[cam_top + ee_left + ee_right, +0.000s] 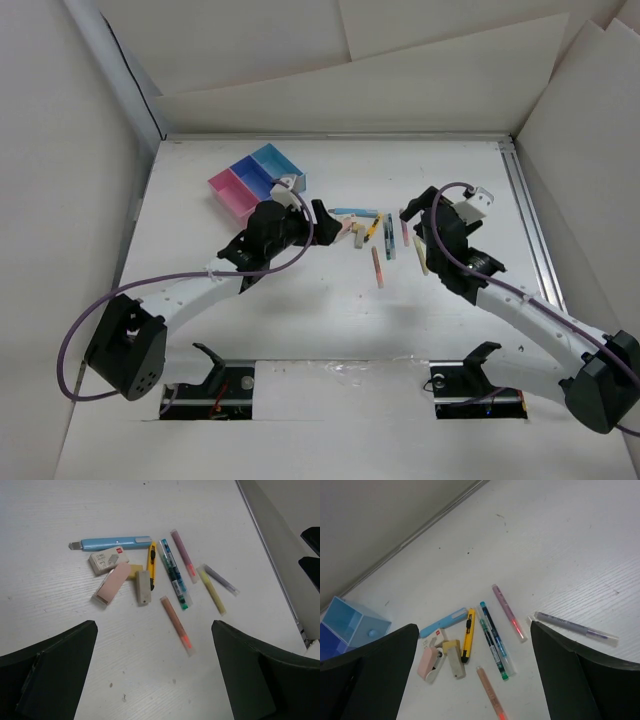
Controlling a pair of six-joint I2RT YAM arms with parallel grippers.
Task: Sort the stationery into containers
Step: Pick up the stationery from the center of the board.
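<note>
The stationery lies in a loose cluster mid-table (375, 235). In the left wrist view I see a blue cutter (112, 543), a yellow cutter (152, 565), two teal pens (173, 574), a pink pen (183, 555), a cream-yellow stick (212, 589), a purple pen (220, 579), a salmon pen (176, 625) and stubby erasers (112, 583). The joined pink (229, 195), dark blue (252, 178) and light blue (279, 163) containers stand at the far left. My left gripper (330, 222) is open and empty, left of the cluster. My right gripper (412, 224) is open and empty at its right side.
White walls enclose the table on the left, back and right. A metal rail (530, 230) runs along the right edge. The light blue bin (355, 625) shows at the left of the right wrist view. The arm bases sit at the near edge.
</note>
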